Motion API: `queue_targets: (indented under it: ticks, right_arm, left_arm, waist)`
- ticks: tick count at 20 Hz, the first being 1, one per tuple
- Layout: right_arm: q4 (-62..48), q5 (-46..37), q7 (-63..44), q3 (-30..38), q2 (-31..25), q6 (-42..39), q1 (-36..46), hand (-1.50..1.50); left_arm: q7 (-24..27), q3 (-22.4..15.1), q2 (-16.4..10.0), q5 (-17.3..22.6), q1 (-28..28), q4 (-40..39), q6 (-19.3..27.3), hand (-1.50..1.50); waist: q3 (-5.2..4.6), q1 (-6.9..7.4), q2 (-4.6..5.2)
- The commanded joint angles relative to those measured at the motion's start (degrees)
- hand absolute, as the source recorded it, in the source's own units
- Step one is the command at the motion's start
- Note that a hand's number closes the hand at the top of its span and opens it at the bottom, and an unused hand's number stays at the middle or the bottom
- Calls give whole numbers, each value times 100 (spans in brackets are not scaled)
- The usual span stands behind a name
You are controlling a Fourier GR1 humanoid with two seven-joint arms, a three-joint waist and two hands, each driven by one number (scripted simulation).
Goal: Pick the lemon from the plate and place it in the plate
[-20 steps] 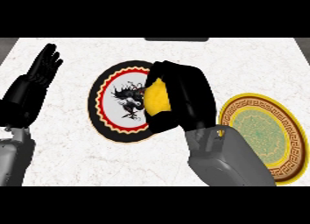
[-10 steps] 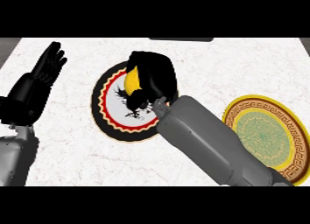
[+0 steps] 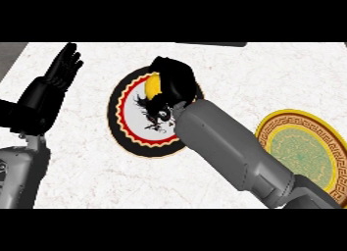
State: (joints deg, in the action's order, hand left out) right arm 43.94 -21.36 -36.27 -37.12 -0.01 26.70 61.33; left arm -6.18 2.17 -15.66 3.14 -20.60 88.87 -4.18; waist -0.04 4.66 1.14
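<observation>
Gold-rimmed green plate [image 3: 335,147] lies near right on the marble table [image 3: 97,169]; left hand [image 3: 44,95] rests open at left. Farther off, right hand [image 3: 173,81] curls round the yellow lemon [image 3: 153,87] at the black-rimmed plate's [image 3: 132,125] far side.

I look from my head steeply down on the counter [image 3: 97,171], rather near; its far edge seems just at the top.

We record a white, faintly veined table [image 3: 97,176]. The black-rimmed plate [image 3: 120,125] carries a red band, a yellow zigzag and a white centre with a black figure. The lemon [image 3: 153,86] is yellow. At its 4 o'clock, the gold plate [image 3: 307,147] shows a brown key border and a green centre.
</observation>
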Motion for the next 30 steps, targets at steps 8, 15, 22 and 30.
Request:
queue_targets:
  ticks: [8, 15, 22, 30]
  right_arm:
    - [-276, 1660, 1208, -135, 1, 1304, 128, -150]
    - [-87, 2674, 2218, 401, 1, 1895, 71, -150]
    - [-172, 3320, 3118, 839, 1, 1970, -242, -150]
    - [1152, 3246, 3870, 1459, -868, 1045, -1728, -150]
  left_arm:
    - [-71, -40, 102, 6, -332, -138, -25, 0]
    - [-165, 61, 61, -32, -269, -24, 62, 0]
    - [121, 37, 133, -185, 625, 274, 98, 0]
    - [306, 416, -53, -60, 540, 188, -44, 0]
  waist:
    - [6, 205, 53]
    - [10, -6, -7]
    - [5, -257, -79]
    - [5, -511, -131]
